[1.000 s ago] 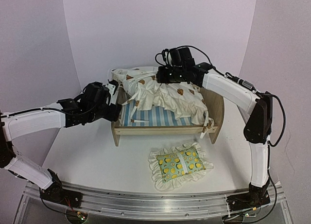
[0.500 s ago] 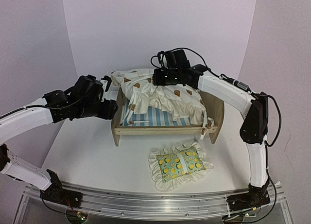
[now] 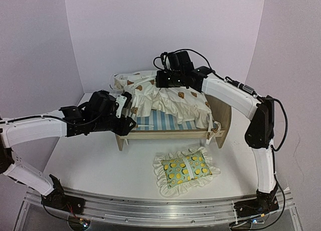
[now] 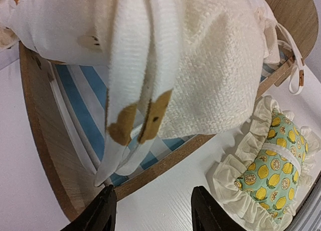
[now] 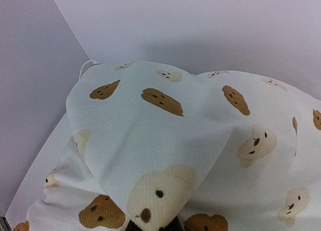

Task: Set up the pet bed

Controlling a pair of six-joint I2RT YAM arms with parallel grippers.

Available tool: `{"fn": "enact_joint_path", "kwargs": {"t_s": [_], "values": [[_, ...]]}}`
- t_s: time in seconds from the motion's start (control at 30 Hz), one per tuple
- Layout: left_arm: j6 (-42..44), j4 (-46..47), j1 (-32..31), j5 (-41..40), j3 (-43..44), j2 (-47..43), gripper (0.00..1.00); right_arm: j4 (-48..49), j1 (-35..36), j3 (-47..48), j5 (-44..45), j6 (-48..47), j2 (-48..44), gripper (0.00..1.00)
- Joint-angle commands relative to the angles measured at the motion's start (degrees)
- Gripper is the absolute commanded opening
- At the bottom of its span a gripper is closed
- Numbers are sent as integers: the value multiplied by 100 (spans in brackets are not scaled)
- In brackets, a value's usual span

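Two fingers of the left gripper (image 4: 153, 216) are seen parted, with nothing clasped between them; only bare table (image 4: 160, 203) shows in the gap. Just ahead of them the pet bed (image 4: 165, 163) is found, its front rail and striped base exposed. To their right the lemon pillow (image 4: 266, 176) lies flat. Beyond, the bear-print cushion (image 4: 210, 65) is draped over the bed, its top pinched and held up by the clenched right gripper (image 3: 161, 80).
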Motion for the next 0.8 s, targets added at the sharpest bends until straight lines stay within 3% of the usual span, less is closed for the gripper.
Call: {"fn": "enact_joint_path", "kwargs": {"t_s": [0.0,0.37,0.57,0.77], "values": [[150,581,1,170,86,280,51,235,36,293,114,-48,-3,0],[-246,495,-1,281,182,419,42,203,37,307,123,-102,-5,0],[-558,266,-1,-26,338,441,52,206,37,284,127,-90,-12,0],[-473,350,-2,-183,461,694,53,202,36,288,98,-32,3,0]]}}
